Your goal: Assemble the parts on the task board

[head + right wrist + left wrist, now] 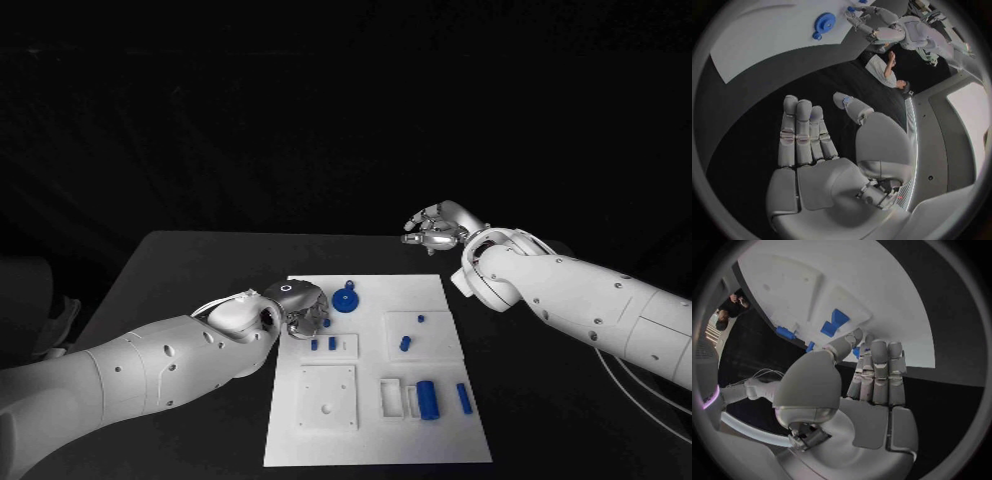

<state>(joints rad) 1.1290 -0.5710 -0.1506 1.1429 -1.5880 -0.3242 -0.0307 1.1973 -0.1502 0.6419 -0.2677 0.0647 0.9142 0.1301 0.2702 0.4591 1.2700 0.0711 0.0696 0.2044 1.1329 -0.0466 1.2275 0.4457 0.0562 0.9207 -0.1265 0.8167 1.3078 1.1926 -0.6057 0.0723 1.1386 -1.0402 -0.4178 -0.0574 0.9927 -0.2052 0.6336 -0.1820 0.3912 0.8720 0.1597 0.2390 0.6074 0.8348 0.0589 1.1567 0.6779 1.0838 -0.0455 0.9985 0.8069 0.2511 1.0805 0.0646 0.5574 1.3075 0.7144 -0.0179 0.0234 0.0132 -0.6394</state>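
The white task board lies mid-table. My left hand is at the board's left edge, fingers straight and together, thumb part open from them with a small blue part on the board below the tips. Just in front of it, two blue pegs stand in a raised white block. A round blue part lies near the far edge. My right hand hovers over the black table beyond the board's far right corner, fingers spread and empty.
A blue cylinder and a blue bar lie at the board's near right. Two small blue pieces sit on a square block at the right. Black table surrounds the board on all sides.
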